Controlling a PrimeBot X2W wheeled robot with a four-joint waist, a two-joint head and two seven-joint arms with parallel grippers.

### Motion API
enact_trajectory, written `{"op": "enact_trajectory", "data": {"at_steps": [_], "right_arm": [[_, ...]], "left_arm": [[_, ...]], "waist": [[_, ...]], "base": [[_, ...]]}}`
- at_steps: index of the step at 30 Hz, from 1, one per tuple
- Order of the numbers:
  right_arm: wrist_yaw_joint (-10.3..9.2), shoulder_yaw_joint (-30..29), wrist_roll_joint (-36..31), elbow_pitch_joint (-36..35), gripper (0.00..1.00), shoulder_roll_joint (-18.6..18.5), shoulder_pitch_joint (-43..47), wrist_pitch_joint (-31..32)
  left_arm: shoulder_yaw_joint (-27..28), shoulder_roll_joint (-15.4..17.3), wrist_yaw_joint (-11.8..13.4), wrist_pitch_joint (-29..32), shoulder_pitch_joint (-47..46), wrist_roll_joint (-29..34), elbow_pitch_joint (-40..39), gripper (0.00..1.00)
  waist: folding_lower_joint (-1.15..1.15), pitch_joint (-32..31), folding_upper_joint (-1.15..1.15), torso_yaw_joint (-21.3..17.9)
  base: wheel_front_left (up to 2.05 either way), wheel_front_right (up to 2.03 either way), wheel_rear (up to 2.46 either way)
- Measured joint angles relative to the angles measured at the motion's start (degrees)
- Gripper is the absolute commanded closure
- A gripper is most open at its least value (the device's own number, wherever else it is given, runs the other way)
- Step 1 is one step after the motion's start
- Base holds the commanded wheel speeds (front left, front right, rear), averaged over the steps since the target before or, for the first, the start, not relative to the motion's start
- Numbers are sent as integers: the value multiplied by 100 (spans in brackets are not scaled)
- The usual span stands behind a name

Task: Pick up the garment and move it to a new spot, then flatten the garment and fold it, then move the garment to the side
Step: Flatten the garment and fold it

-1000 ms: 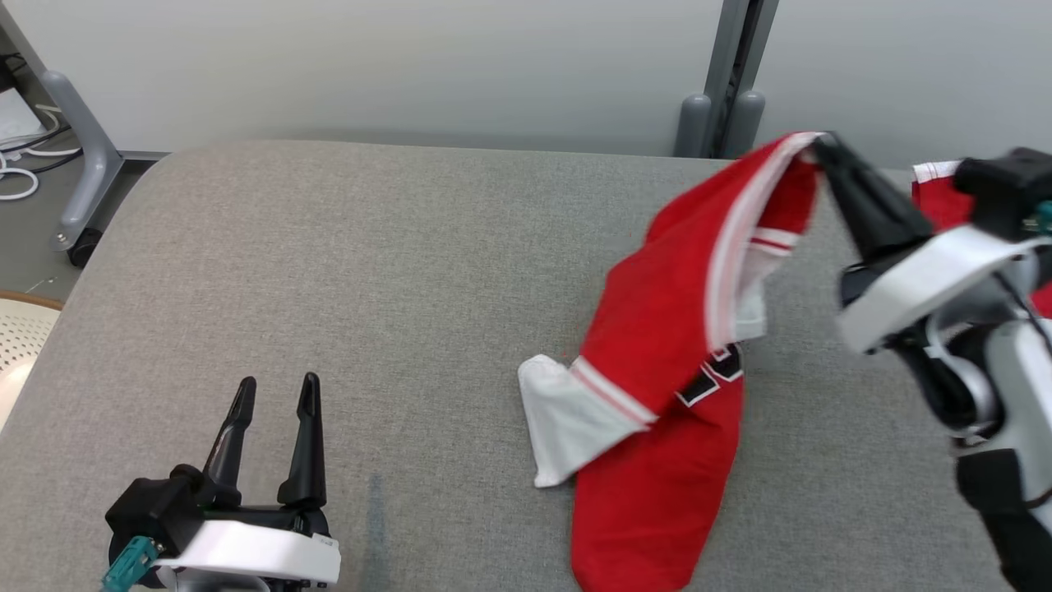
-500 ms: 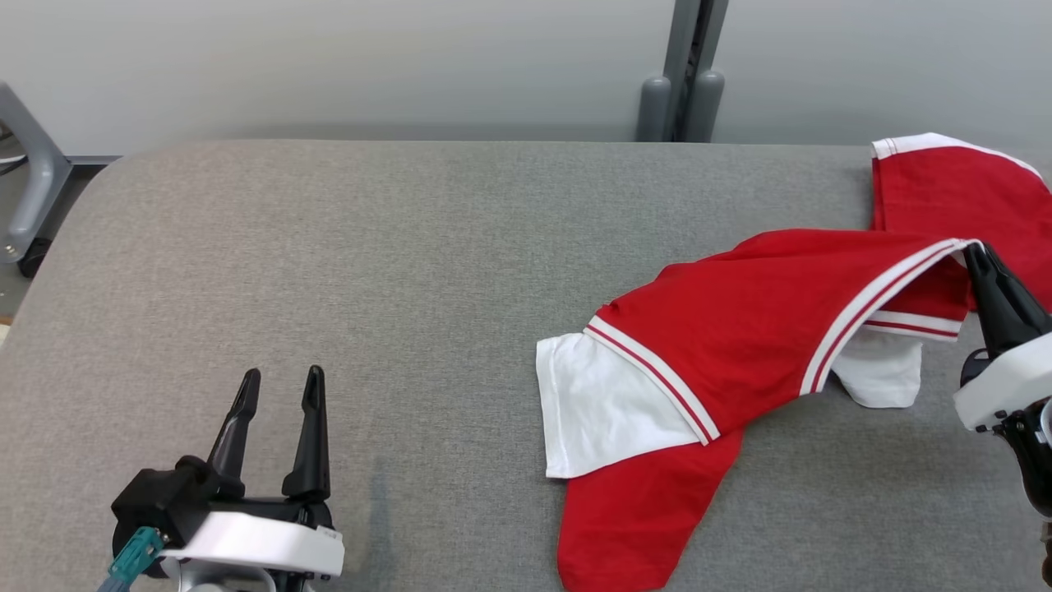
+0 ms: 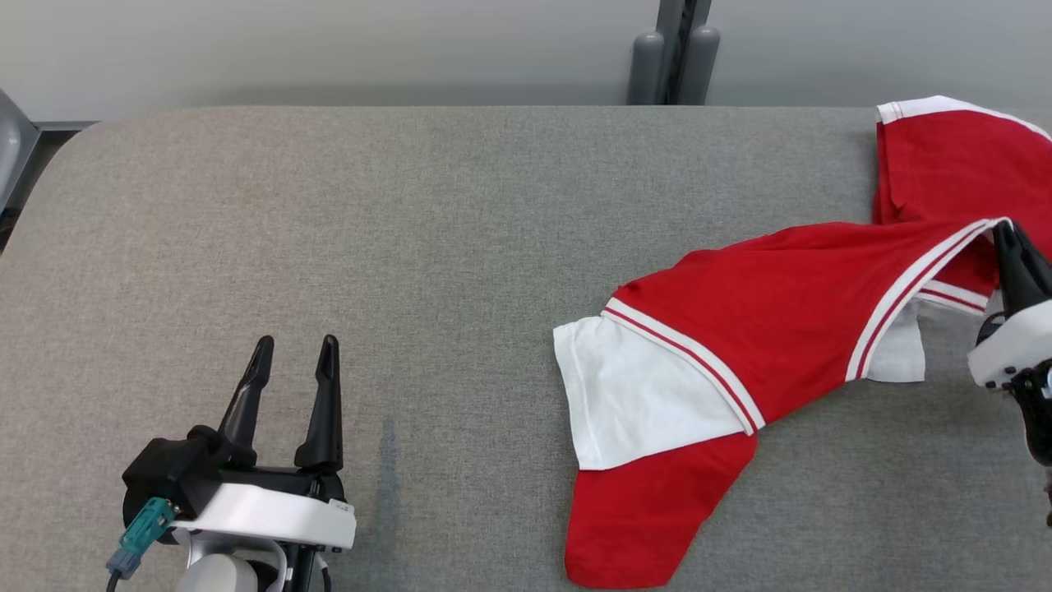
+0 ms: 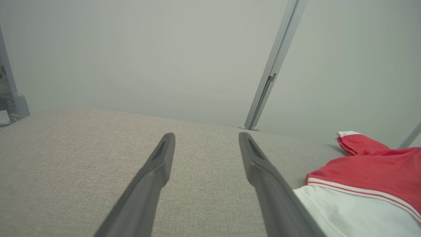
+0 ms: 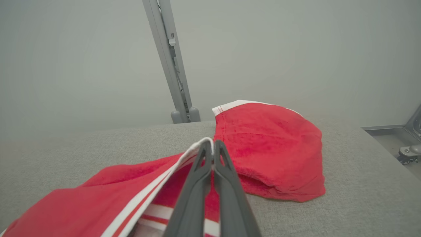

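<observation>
Red cloth with white trim made up the garment [image 3: 740, 329], which lay on the right part of the grey table [image 3: 411, 205]. It was twisted and not flat, with one white sleeve [image 3: 641, 403] spread toward the middle and a red end reaching near the front edge. The right gripper [image 3: 1004, 233] had its fingers pressed together on the striped trim [image 3: 929, 292] at the garment's right side. It held this edge a little above the table, so the cloth rose toward it like a ridge. I judge that this hem was chosen because it is firm and gives control over the whole cloth when it is dragged or spread. The left gripper [image 3: 296, 349] rested low at the near left, well apart from the garment, its fingers spread and holding nothing. Probably it stood there to leave the way free and to be ready for a second corner. Another red garment, separate from this one, lay folded beyond the right gripper near the far right corner, and flattening was not yet done.
</observation>
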Motion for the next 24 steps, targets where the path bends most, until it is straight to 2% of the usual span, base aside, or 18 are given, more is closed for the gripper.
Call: {"op": "enact_trajectory", "data": {"at_steps": [8, 14, 16, 17, 21, 24], "right_arm": [[1, 569, 244, 823, 100, -266, -1289, -589], [1, 968, 183, 1685, 100, -334, -1897, -746], [1, 966, 207, 1974, 7, -328, -2007, -793], [1, 959, 257, 2089, 0, -326, -2040, -834], [1, 1014, 312, 2302, 0, -288, -2044, -886], [1, 900, 298, 2104, 0, -336, -2026, -892]], "left_arm": [[-60, -14, -18, 1, -198, 49, -10, 0], [-110, -21, -24, 0, -257, 68, 0, 0], [-123, -23, -24, 0, -311, 69, 24, 0], [-130, -24, -24, 0, -335, 77, 30, 0], [-113, -29, -23, 0, -326, 78, 60, 0], [-78, -29, -22, 0, -303, 78, 69, 0]], "waist": [[0, 312, 0, 194], [0, 510, 0, 392], [0, 528, 0, 441], [0, 523, 0, 458], [0, 431, 0, 458], [0, 341, 0, 404]], "base": [[0, 0, 0], [0, 0, 0], [0, 0, 0], [0, 0, 0], [0, 0, 0], [0, 0, 0]]}}
